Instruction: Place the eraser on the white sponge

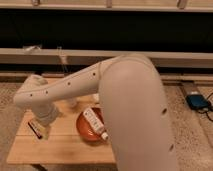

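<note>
The hand [45, 131] seems to hang right over the eraser [34, 127] near the desk's [60, 150] left edge, its grip impossible to tell, so a skewed closing may nudge the eraser off.

Your gripper [44, 131] hangs at the 9 o'clock side of the wooden table [60, 152], well above the eraser [34, 127]. At its 3 o'clock, the orange bowl [85, 135] with a white tube [95, 123] lying in it bars any low pass to the right. The robot's own arm [75, 87] spans the tabletop from 9 o'clock round to 2 o'clock and covers the far half; you cannot tell what lies beneath it. Bare wood shows between the gripper and the bowl, and along the near edge from 8 o'clock to 6 o'clock. The big arm shell [135, 115] closes off the 3 o'clock side.
</note>
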Robot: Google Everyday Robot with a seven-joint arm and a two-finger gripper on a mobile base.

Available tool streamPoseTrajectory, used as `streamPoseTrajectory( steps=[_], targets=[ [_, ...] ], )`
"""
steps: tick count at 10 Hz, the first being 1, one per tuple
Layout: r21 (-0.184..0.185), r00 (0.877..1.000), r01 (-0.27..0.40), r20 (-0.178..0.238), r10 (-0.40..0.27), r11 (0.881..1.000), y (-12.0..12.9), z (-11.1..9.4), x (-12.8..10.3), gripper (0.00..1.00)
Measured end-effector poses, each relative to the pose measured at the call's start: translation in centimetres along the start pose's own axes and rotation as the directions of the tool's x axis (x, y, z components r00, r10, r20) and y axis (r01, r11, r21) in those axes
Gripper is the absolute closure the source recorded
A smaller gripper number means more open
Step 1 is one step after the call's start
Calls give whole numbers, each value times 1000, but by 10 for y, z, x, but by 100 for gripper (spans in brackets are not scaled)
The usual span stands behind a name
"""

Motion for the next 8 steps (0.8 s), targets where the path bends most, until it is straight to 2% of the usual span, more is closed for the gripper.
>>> streamPoseTrajectory(
  steps=[3,4,6,8],
  targets=[
    [-47,1000,-4,-8,4,999,-10,34,52,20],
    [-46,1000,-11,-10,11,999,-9,43,62,20],
    [-23,999,-38,-15,37,999,-5,63,77,20],
    [-7,999,-50,-17,50,999,-4,73,85,20]
  ],
)
